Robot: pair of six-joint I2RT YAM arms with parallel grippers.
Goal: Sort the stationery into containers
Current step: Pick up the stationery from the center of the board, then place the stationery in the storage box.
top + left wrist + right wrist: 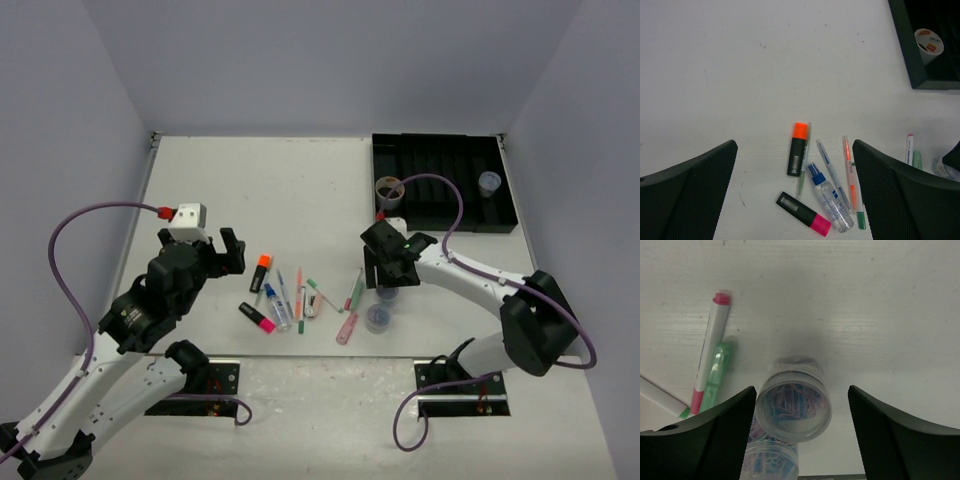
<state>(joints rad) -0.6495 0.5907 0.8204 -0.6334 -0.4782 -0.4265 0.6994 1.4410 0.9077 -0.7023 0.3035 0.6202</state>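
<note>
My right gripper (384, 280) (802, 390) is open and straddles a clear round tub (794, 405) (387, 295) full of coloured clips. The left finger (725, 435) is right at the tub's side, while a gap remains on the right. A second tub (771, 460) (378, 318) stands just in front of it. My left gripper (226, 250) (794, 150) hangs open above an orange highlighter (799, 149), a pink highlighter (803, 213), a small clear spray bottle (830, 197) and thin pens (300, 295). At the back right lies the black tray (440, 215), holding a tape roll (390, 190) and a third tub (489, 183).
A pink-tipped pen (710, 355) and a green pen (716, 375) lie just left of the right gripper. A pink pen (347, 327) lies left of the nearer tub. White walls close in the table on three sides.
</note>
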